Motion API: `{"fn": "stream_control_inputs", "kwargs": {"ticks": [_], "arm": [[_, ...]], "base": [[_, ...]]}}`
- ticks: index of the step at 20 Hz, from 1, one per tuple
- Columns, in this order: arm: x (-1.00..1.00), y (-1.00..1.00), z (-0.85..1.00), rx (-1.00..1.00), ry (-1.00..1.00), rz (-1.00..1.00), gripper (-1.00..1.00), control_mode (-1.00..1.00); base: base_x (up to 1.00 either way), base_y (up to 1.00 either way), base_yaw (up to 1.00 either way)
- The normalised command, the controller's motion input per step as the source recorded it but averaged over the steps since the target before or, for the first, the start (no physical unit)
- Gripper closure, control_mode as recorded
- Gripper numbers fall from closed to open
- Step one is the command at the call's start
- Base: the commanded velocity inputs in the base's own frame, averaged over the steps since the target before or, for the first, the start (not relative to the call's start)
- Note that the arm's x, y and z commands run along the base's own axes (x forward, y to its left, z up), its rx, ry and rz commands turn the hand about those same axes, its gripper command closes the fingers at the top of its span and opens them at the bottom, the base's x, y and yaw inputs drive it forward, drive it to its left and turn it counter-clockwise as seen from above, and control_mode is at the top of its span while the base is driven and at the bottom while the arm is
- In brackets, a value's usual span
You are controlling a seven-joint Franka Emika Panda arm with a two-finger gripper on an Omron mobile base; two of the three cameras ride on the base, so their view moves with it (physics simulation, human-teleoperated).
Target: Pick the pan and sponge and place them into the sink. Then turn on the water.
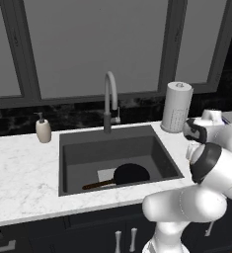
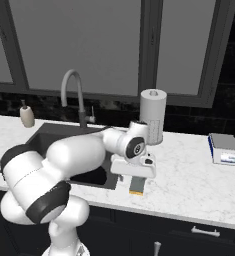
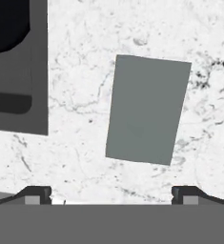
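From the left base camera we see the flat round black frying pan (image 1: 131, 174) lying inside the dark grey recessed sink (image 1: 78, 154), handle toward the near left. The right base camera shows what that one hides: our two-finger gripper (image 2: 136, 186) hanging just above the small yellow sponge (image 2: 136, 187) on the white marble counter (image 2: 189, 185), right of the sink. In the hand camera the grey-green scrub face (image 3: 147, 109) lies ahead of fingertips (image 3: 35, 195) spread wide, pinching nothing. One arched grey faucet (image 1: 110, 101), one soap bottle (image 1: 43, 129), one paper-towel roll (image 1: 176, 107), dark windows behind.
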Motion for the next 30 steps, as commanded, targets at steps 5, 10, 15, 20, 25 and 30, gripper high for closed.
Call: {"fn": "stream_control_inputs", "kwargs": {"ticks": [5, 10, 15, 20, 25, 30], "arm": [[0.15, -0.03, -0.26, 0.01, 0.00, 0.00, -1.00, -1.00], [0.19, -0.05, -0.28, 0.01, 0.00, 0.00, -1.00, -1.00], [0.20, -0.13, -0.23, 0.00, 0.01, 0.00, -1.00, -1.00], [0.19, -0.14, -0.21, 0.02, 0.00, 0.00, -1.00, -1.00], [0.11, -0.17, -0.25, 0.01, 0.00, 0.00, -1.00, -1.00], [-0.01, -0.01, -0.44, 0.00, 0.00, 0.02, -1.00, -1.00]], "base": [[0.00, 0.00, 0.00], [0.00, 0.00, 0.00], [0.00, 0.00, 0.00], [0.00, 0.00, 0.00], [0.00, 0.00, 0.00], [0.00, 0.00, 0.00]]}}
